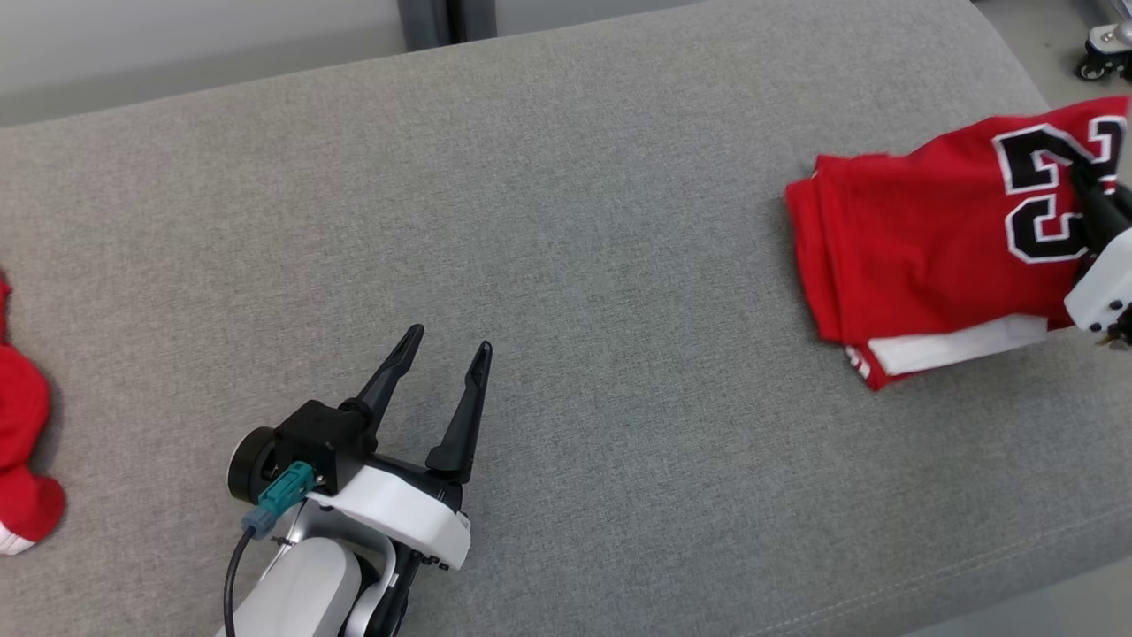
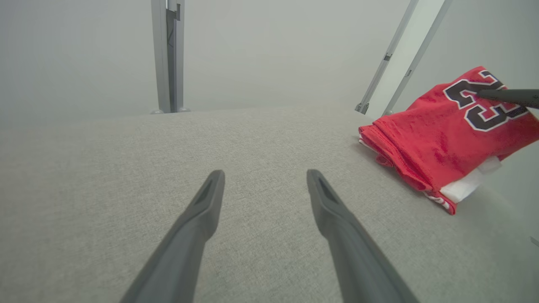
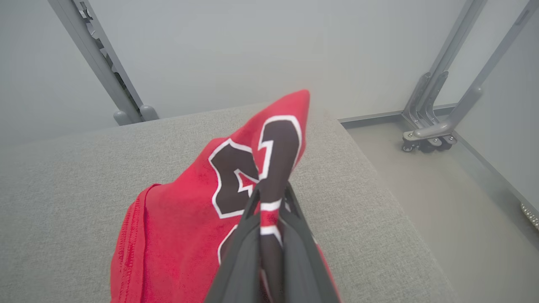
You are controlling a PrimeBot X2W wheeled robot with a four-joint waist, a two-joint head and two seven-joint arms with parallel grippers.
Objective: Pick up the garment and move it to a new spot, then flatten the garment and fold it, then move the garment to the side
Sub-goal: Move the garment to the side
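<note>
A long desk (image 1: 566,221) covered in grey fabric fills the scene, with a pale wall and grey metal posts (image 2: 167,54) behind it. The garment (image 1: 920,239), a red jersey with black numbers outlined in white, lies folded at the right end of the desk, close to its edge. A white band shows along its near side. The right tool (image 3: 269,189) has its two fingers pressed together on a fold of the garment at the numbers, and this part is raised above the desk. The left tool (image 1: 448,341) hovers over the bare middle of the desk, well apart from the garment, its fingers spread wide and holding nothing. Another red cloth (image 1: 22,442) lies at the far left edge.
</note>
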